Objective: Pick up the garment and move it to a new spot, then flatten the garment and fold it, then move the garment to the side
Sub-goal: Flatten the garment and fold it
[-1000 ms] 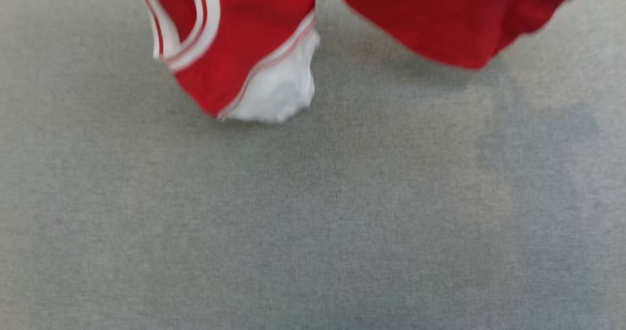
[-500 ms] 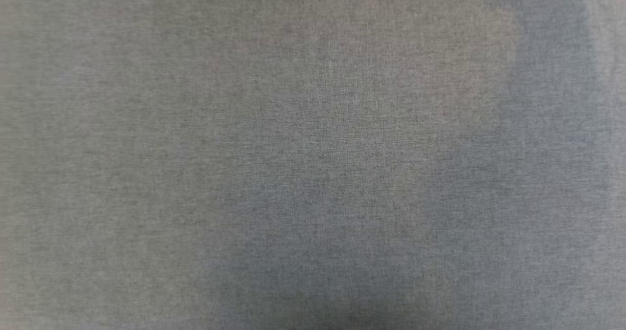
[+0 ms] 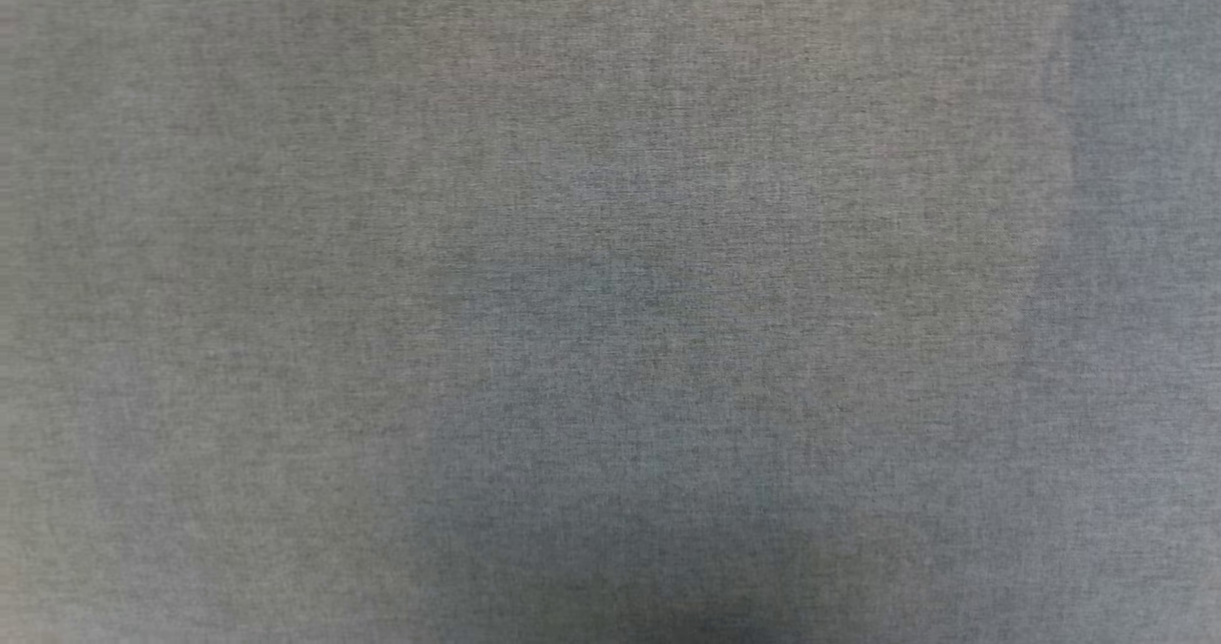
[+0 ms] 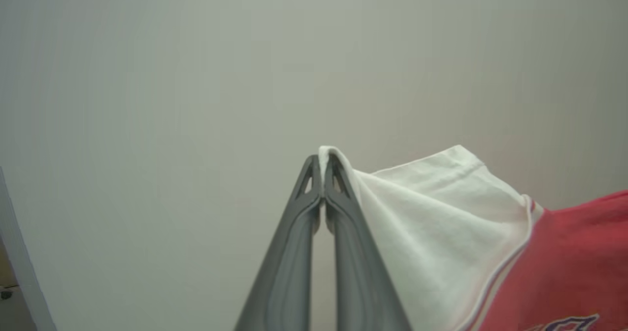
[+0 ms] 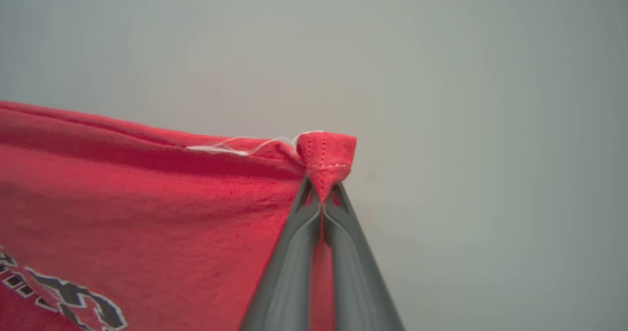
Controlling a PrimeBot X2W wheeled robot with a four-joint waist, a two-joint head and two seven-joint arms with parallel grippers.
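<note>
The garment (image 5: 147, 198) is a red jersey with white sleeves. It is held up and spread between two pinched points. In the left wrist view, the edge of a white sleeve (image 4: 431, 213) is clamped in the closed left gripper (image 4: 322, 163). The sleeve drapes down to a thin striped seam (image 4: 510, 257) where the red body begins. In the right wrist view, a stitched red hem corner (image 5: 327, 157) with a loose white thread (image 5: 230, 148) is pinched in the right gripper (image 5: 321, 191). The cloth falls away to that view's left and shows black, white-outlined lettering (image 5: 68, 294).

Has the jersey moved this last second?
Cannot tell: the jersey hung at the head view's top earlier, but is now out of that view, and the grey surface offers no fixed mark to show whether the jersey or the camera moved.
</note>
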